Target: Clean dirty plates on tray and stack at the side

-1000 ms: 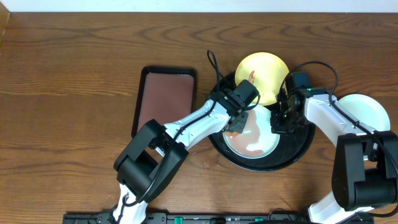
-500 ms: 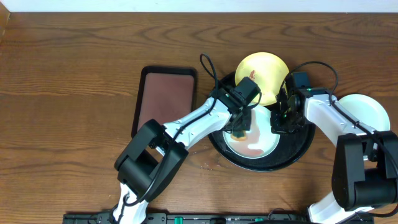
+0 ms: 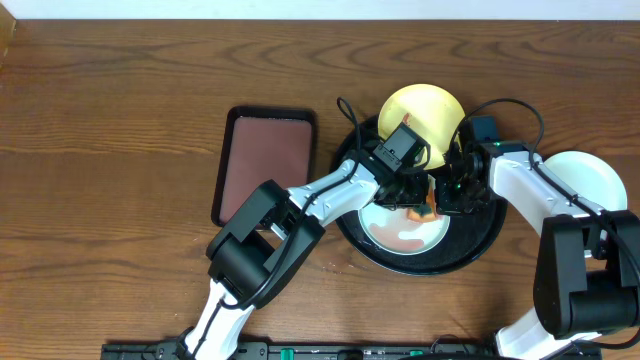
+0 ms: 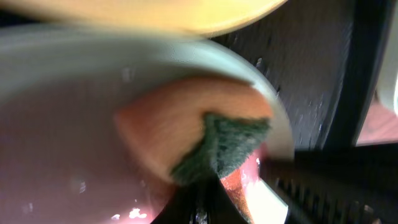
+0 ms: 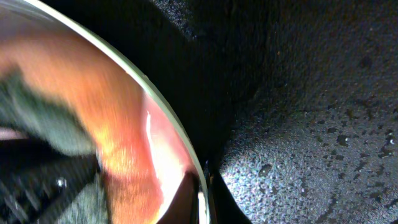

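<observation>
The smeared plate [image 3: 400, 232], pale mint with red-brown streaks, lies flat inside the black tray [image 3: 478, 242]. The left hand [image 3: 418, 195] is closed on an orange sponge [image 3: 428, 206] with a green scouring face, pressed on the plate's far right area. The right hand [image 3: 447, 195] is clamped on the same plate's right rim; the rim runs between its fingers. The yellow plate [image 3: 425, 115] rests on the tray's far edge, overlapping the rim. A clean pale plate [image 3: 590, 180] sits on the table [image 3: 120, 120] right of the tray. A reddish-brown tray [image 3: 265, 160] lies left of it.
</observation>
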Available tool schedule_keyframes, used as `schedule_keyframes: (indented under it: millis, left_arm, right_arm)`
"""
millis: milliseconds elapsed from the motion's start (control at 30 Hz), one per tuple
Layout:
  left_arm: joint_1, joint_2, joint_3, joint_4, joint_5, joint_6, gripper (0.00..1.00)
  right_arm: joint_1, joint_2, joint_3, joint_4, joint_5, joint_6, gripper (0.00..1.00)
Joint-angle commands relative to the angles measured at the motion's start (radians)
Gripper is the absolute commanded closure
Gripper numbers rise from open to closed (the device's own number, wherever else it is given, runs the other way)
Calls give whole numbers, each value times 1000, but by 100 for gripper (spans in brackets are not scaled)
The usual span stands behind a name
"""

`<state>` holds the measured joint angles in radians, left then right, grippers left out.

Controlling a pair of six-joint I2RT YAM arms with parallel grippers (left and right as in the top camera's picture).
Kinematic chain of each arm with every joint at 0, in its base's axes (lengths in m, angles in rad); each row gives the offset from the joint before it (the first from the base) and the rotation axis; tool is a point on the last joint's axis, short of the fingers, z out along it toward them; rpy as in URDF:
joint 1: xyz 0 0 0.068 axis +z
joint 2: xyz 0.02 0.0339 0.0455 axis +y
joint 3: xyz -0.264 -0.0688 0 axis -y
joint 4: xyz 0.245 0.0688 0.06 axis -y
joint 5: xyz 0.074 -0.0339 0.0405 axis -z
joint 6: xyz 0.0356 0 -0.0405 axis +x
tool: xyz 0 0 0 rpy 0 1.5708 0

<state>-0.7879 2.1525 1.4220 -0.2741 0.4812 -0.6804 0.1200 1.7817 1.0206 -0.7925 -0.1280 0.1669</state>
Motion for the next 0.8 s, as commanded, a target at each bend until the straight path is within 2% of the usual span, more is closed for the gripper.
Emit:
schedule_keyframes:
  millis: [0, 133, 367, 533, 633, 767]
  left_arm:
    - [-5, 40, -20, -131, 48, -3, 93]
    - [20, 17, -6, -288, -12, -2, 92]
    - [58, -44, -2, -512, -302, 17, 93]
    - [76, -53, -2, -500, -560, 49, 93]
    - [76, -55, -2, -459, -651, 104, 93]
    - [76, -75, 2, -429, -705, 111, 93]
  right_arm:
    - [12, 21, -20, 15, 41, 4, 99]
    - [12, 21, -20, 16, 41, 4, 99]
    - [12, 21, -20, 16, 41, 4, 99]
    - [12, 21, -20, 18, 41, 4, 99]
    - [12, 21, -20, 18, 41, 4, 99]
    - [12, 21, -20, 18, 42, 3, 99]
